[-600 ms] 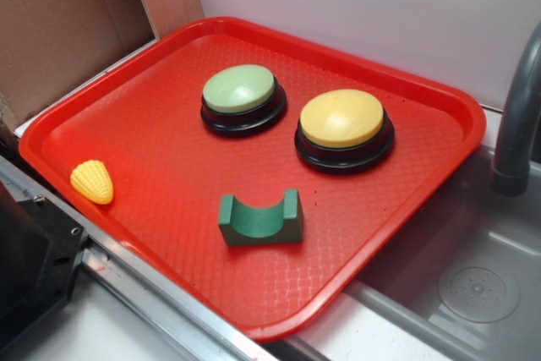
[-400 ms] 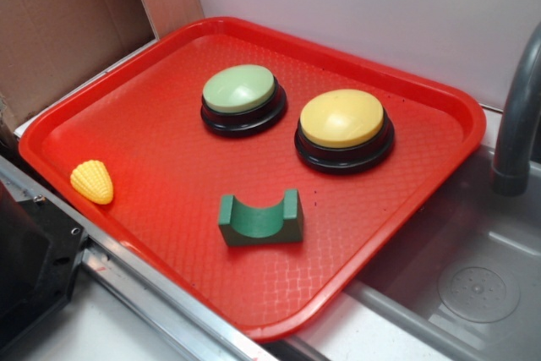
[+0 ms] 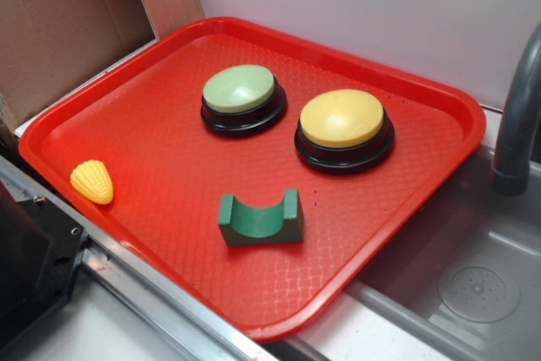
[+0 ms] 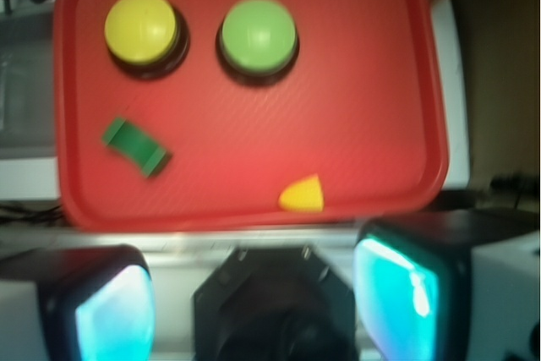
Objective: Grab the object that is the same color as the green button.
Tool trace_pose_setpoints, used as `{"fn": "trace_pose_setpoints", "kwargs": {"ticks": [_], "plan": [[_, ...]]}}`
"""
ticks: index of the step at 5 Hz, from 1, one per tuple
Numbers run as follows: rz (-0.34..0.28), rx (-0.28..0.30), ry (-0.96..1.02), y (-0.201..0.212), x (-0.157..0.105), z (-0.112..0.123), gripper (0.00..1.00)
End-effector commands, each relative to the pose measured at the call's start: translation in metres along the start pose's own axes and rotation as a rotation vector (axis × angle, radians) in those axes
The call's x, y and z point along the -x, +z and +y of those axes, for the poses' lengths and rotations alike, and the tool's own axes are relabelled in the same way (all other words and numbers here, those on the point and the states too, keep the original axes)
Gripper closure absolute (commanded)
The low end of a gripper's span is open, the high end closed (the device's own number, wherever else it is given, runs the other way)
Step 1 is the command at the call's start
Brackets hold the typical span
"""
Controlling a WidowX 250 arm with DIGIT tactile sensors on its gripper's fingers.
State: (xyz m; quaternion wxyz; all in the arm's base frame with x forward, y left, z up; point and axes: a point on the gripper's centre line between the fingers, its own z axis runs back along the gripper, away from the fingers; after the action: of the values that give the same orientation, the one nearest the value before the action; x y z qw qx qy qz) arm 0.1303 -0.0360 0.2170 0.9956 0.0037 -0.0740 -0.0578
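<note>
Green arch block (image 3: 259, 219): rigid, light, likely slick; pinch its flat long sides.
Fingers (image 4: 254, 298): mine, spread apart, holding nothing.

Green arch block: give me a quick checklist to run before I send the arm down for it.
1. Target picked: the green arch block matches the green button in color family. Ok.
2. Block free to grab: it lies alone on the red tray, apart from both buttons and the yellow corn. Ok.
3. Path clear: nothing stands over the block in the exterior view. Ok.
4. Pincer open: its fingers stand wide apart in the wrist view. Ok.
5. Pincer over block: it sits at the tray's near edge, with the block off to one side. Not ok.
6. Block orientation: blurred in the wrist view. Still, it plainly lies at a slant.
</note>
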Motion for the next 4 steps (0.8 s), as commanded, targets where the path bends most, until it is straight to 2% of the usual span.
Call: {"fn": "trace_pose_setpoints", "kwargs": {"ticks": [1, 2, 3, 4], "plan": [[-0.150, -0.007, -0.333, -0.059, -0.017, -0.039, 0.00], [-0.195, 0.049, -0.456, -0.100, -0.028, -0.058, 0.00], [-0.190, 0.049, -0.536, -0.133, -0.038, -0.072, 0.00], [-0.159, 0.133, -0.616, -0.162, -0.042, -0.085, 0.00]]}}
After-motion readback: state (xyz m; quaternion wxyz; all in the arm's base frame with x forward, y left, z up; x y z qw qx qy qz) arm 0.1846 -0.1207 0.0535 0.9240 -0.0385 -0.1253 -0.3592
